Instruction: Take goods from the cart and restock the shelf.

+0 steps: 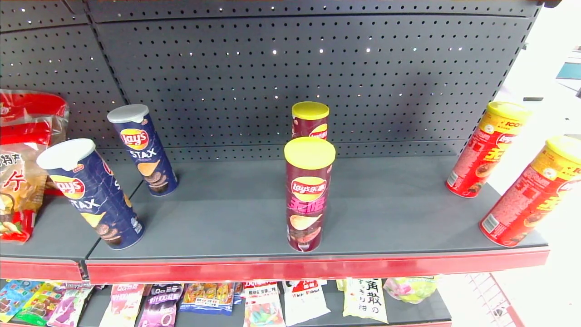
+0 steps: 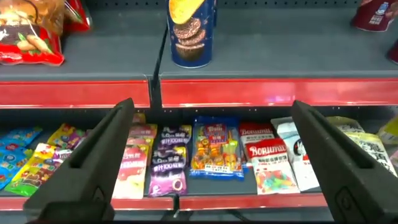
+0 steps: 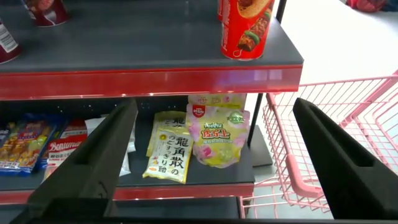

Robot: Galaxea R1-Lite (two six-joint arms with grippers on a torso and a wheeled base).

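Observation:
Six chip cans stand on the grey shelf point(image 1: 386, 213): two blue cans point(image 1: 97, 195) on the left, two maroon cans point(image 1: 308, 195) in the middle, two red cans point(image 1: 526, 195) on the right. My left gripper point(image 2: 211, 168) is open and holds nothing; it faces the lower shelf's candy bags point(image 2: 214, 149), below a blue can point(image 2: 191, 31). My right gripper point(image 3: 211, 162) is open with nothing in it, level with the lower shelf's right end, under a red can point(image 3: 245, 28). The pink wire cart point(image 3: 323, 143) stands just right of the shelf.
Red snack bags point(image 1: 22, 154) fill the shelf's far left. Wide bare gaps lie between the can pairs. The lower shelf point(image 1: 408, 313) holds several candy and snack bags. A red lip point(image 1: 317, 268) runs along the shelf's front. Pegboard point(image 1: 290, 77) backs the shelf.

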